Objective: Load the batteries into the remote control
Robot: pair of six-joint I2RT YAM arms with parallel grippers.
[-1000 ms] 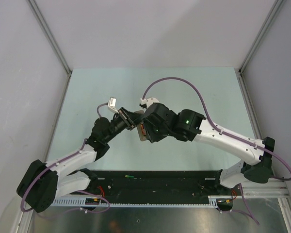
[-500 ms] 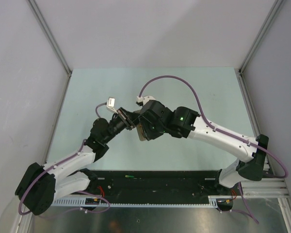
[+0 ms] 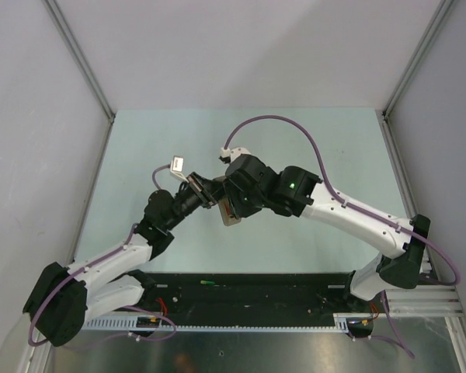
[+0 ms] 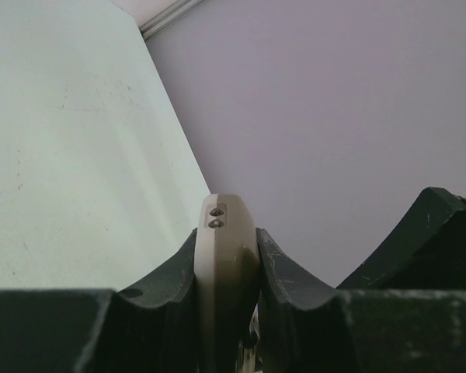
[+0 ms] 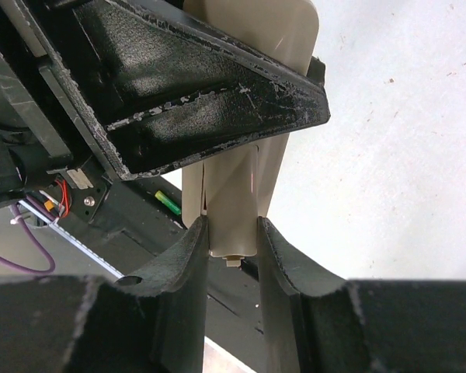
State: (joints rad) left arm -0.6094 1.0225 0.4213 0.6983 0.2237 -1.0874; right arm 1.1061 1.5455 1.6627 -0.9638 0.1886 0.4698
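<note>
The remote control (image 4: 225,249) is pale and stands edge-on between the fingers of my left gripper (image 4: 227,268), which is shut on it above the middle of the table. My right gripper (image 5: 233,241) meets it from the other side. It is shut on a narrow pale cover piece (image 5: 233,206) with a small tab, which lies against the remote control (image 5: 252,31). A left finger (image 5: 202,93) crosses above it. From above, both grippers (image 3: 210,190) (image 3: 229,211) meet over the remote control (image 3: 232,221), and something red (image 3: 227,208) shows there. A green battery (image 5: 167,201) lies on the black strip.
The black base strip (image 3: 256,291) runs along the near edge, with the green battery (image 3: 206,282) on it. Grey walls (image 3: 241,54) enclose the pale green table (image 3: 334,148) at the back and sides. A purple cable (image 3: 295,128) arcs over the right arm.
The right arm's wrist and forearm have shifted slightly left and away. Both grippers stay closed at the same meeting point.
</note>
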